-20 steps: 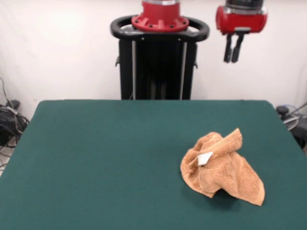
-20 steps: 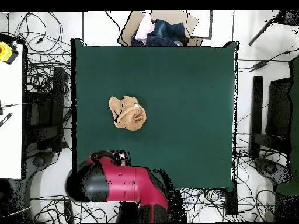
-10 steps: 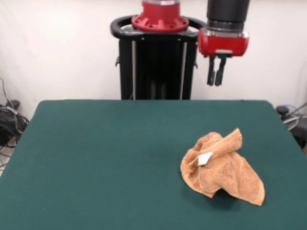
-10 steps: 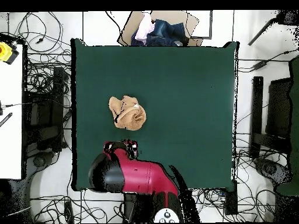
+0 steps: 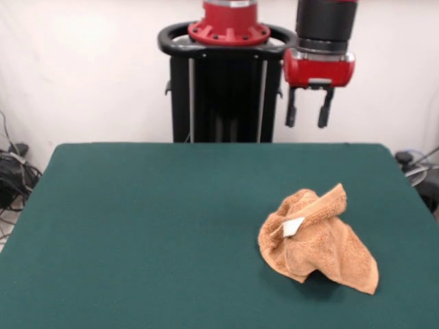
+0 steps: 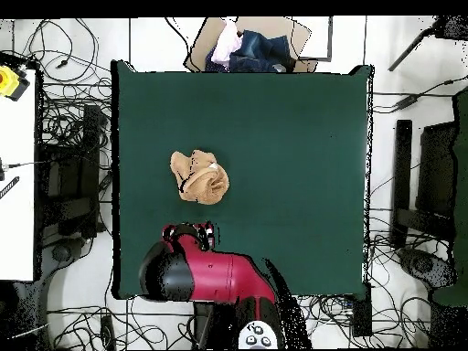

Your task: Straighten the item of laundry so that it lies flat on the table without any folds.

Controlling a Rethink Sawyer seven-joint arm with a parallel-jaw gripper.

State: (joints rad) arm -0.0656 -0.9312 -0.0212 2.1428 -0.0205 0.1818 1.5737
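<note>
The orange-tan towel lies crumpled in a heap on the right part of the dark green table, its small white tag showing on the left side. In the overhead view the towel sits left of the table's middle. My gripper hangs open and empty high above the table's far edge, well behind and above the towel. In the overhead view the gripper is just below the towel, under the red arm.
The black pedestal stands behind the table's far edge. A box of clothes sits past the table's top edge in the overhead view. Cables lie on the floor around the table.
The arm swung left and lower from the upper right over the second. In the last half second the fingers went from together to spread apart. The towel has not moved.
</note>
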